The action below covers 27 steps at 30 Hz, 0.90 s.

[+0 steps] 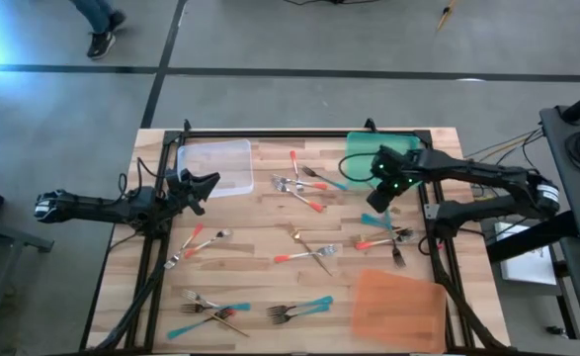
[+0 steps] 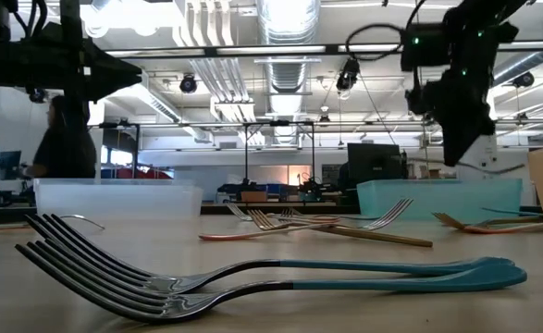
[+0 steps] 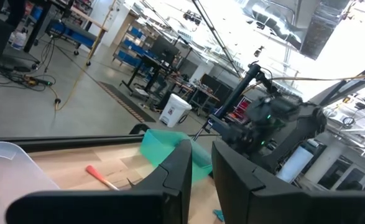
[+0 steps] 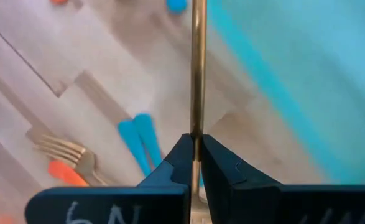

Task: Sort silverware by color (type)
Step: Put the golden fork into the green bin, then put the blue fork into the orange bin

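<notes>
Over the worktop's (image 1: 270, 232) left edge, the left end effector (image 1: 199, 188) hovers beside the clear tray (image 1: 216, 166), fingers slightly apart, empty. Silverware (image 1: 304, 255) lies scattered mid-worktop. Rightward, by the green tray's (image 1: 361, 150) edge, the right end effector (image 4: 194, 155) pinches 1 gold handle (image 4: 198, 68).

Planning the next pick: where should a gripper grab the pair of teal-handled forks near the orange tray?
Probably by the handles, coming straight down with the jaws set across them. The teal-handled forks lie flat on the table, side by side, so a side approach would hardly get under them. The handle end looks free of clutter.
</notes>
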### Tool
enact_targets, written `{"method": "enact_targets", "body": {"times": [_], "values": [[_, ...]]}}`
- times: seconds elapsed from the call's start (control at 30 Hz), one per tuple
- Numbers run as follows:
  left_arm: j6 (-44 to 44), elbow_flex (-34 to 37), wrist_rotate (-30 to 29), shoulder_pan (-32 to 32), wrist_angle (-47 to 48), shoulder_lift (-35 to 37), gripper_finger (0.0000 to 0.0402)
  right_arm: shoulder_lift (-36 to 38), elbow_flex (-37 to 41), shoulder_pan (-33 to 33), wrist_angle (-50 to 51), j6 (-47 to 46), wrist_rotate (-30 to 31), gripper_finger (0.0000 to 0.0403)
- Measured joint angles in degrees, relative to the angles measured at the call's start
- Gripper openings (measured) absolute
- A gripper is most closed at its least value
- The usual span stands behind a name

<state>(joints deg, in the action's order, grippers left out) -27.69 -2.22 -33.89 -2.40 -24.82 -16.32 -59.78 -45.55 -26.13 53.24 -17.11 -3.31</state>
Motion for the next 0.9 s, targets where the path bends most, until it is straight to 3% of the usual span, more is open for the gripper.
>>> {"method": "enact_targets", "body": {"times": [0.17,0.4,0.53,0.73,0.9], "values": [[0.00,0.00,0.00,-0.01,0.00,0.00,0.0046,1.09,-6.89,-0.02,4.20,6.74,8.49,0.0009],[0.00,0.00,0.01,-0.01,0.00,0.00,0.0046,-4.10,-14.57,-2.13,5.19,29.52,21.78,0.0015],[0.01,0.00,0.00,-0.01,0.00,0.00,0.0046,-8.32,-16.93,-4.59,5.41,31.84,27.94,0.0031],[0.00,0.00,0.00,-0.01,0.00,0.00,0.0046,-13.77,-19.22,-9.25,7.74,30.29,28.59,0.0036],[0.00,0.00,0.00,0.01,0.00,-0.04,0.0046,-16.46,-17.57,-11.86,7.83,28.54,25.18,0.0038]]}}
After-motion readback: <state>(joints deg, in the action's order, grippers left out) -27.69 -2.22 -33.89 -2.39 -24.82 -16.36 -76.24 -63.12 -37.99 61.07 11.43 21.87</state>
